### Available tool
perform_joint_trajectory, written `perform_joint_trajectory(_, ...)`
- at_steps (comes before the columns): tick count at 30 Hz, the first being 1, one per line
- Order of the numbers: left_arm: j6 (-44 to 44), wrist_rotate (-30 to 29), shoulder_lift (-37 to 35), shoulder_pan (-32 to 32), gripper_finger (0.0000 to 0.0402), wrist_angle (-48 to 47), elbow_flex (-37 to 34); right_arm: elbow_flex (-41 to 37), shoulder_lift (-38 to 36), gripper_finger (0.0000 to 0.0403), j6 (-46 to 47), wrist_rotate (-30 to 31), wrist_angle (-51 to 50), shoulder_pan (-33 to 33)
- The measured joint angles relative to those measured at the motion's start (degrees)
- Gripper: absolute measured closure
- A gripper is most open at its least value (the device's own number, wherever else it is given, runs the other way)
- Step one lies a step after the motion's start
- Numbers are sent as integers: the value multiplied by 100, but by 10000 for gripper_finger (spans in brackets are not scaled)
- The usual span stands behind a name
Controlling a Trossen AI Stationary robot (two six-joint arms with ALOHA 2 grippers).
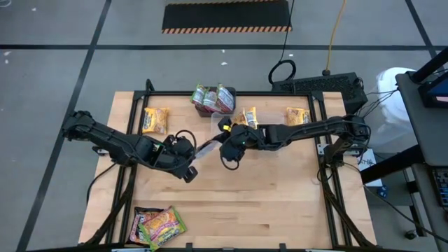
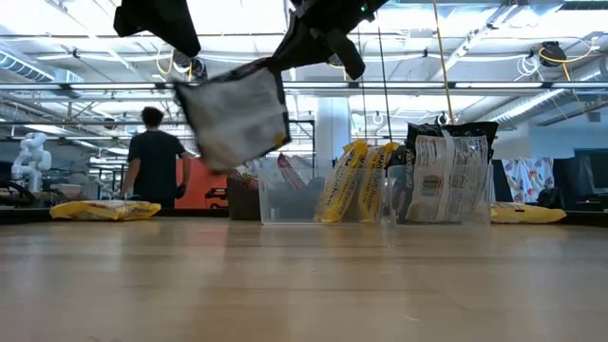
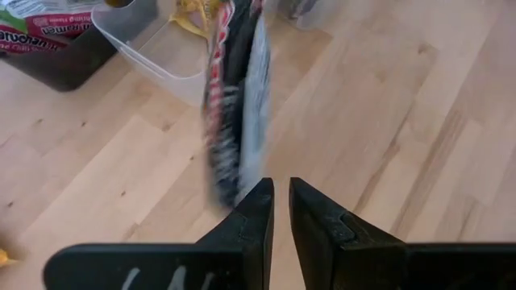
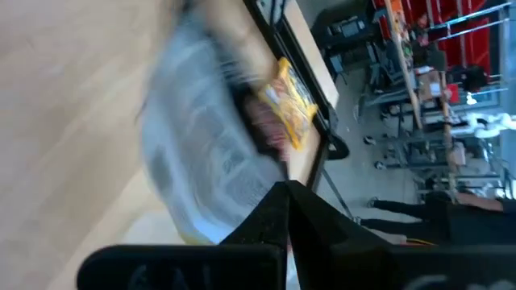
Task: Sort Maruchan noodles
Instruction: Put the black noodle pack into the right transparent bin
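Above mid-table, dark noodle packet (image 2: 236, 114) hanging on edge, right gripper (image 4: 288, 197) pinching it

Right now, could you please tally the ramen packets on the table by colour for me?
Yellow crinkly plastic ramen packets: 4
Dark brown-black plastic packets: 3, one of them hanging from the right tool
Green-edged pink-orange plastic packets: at least 4, three in the dark bin and the rest in a pile
Total: at least 11
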Motion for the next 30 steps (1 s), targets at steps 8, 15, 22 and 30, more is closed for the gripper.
perform_joint_trajectory(8, 423, 474, 0, 0, 355, -13, 0, 0, -625, 403, -11, 420, -372, -31)
perform_joint_trajectory(15, 435, 491, 0, -5, 355, -14, -1, 0, -1388, 403, 51, 859, -753, -179)
perform_joint_trajectory(22, 435, 493, 0, -15, 355, -42, -2, 0, -2091, 403, 110, 1491, -1205, -383)
perform_joint_trajectory(30, 496, 493, 0, -15, 355, -44, -1, 0, -2663, 403, 516, 1998, -2055, -607)
